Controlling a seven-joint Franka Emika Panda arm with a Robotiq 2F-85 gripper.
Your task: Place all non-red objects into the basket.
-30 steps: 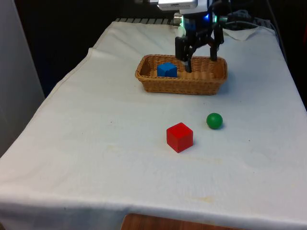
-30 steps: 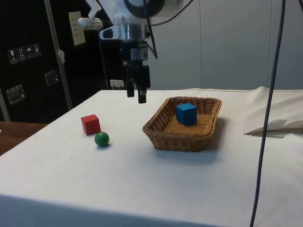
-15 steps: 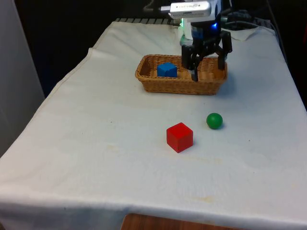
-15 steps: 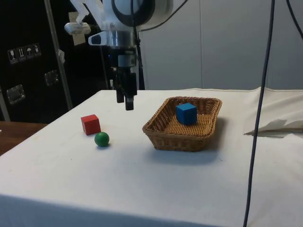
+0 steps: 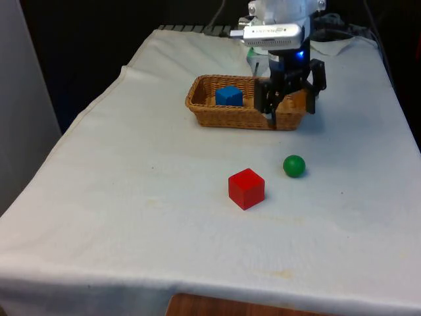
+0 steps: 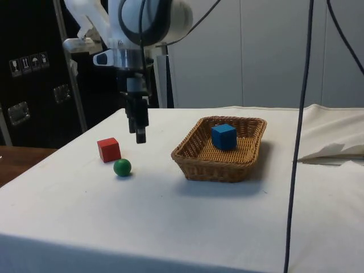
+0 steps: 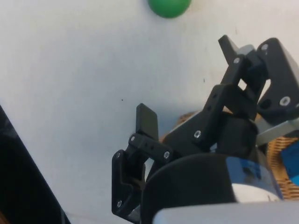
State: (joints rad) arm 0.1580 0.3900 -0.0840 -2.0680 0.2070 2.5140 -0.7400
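A green ball (image 5: 294, 166) lies on the white cloth beside a red cube (image 5: 246, 188). The wicker basket (image 5: 230, 118) stands farther back with a blue cube (image 5: 229, 96) inside it. My gripper (image 5: 291, 112) hangs open and empty above the cloth, just off the basket's near corner on the front view's right, between basket and ball. From the side, the gripper (image 6: 140, 134) hovers above and slightly behind the green ball (image 6: 122, 167), with the red cube (image 6: 108, 149) beside it and the basket (image 6: 210, 168) to one side. The wrist view has the green ball (image 7: 169, 5) ahead of the fingers (image 7: 147, 122).
Bare cloth lies around the ball and the red cube. A crumpled white cloth (image 6: 333, 151) sits past the basket. The table's edges fall away at both sides in the front view.
The gripper has travelled from above the basket out past its rim towards the green ball and has come lower. It stays open. The objects have not moved.
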